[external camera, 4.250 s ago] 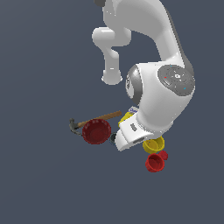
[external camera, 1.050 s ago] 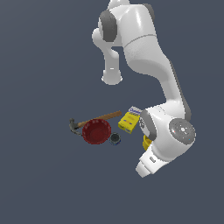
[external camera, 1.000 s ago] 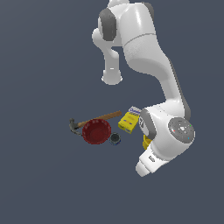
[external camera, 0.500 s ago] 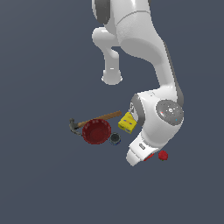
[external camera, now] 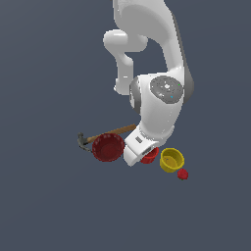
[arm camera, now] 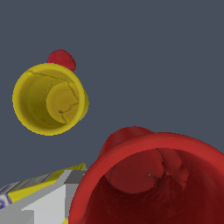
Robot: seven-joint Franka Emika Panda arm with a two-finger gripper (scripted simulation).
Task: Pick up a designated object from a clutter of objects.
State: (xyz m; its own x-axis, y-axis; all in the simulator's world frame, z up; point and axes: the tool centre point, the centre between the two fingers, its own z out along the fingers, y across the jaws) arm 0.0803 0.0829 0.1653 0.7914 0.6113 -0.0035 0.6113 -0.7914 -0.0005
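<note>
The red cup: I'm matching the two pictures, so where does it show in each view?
Exterior view: red cup peeks out beside the arm's white end, between bowl and yellow cup.
Wrist view: red cup fills the near corner, seen from above.
Shared landmark: the yellow cup, with the red blob behind it.

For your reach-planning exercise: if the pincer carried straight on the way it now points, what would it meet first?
Most likely the red cup: its open mouth fills the wrist view directly ahead. The yellow cup sits off to one side. Depth is uncertain.

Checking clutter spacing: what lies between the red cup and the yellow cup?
Nothing: in the wrist view, bare dark floor separates the red cup from the yellow cup.
</note>
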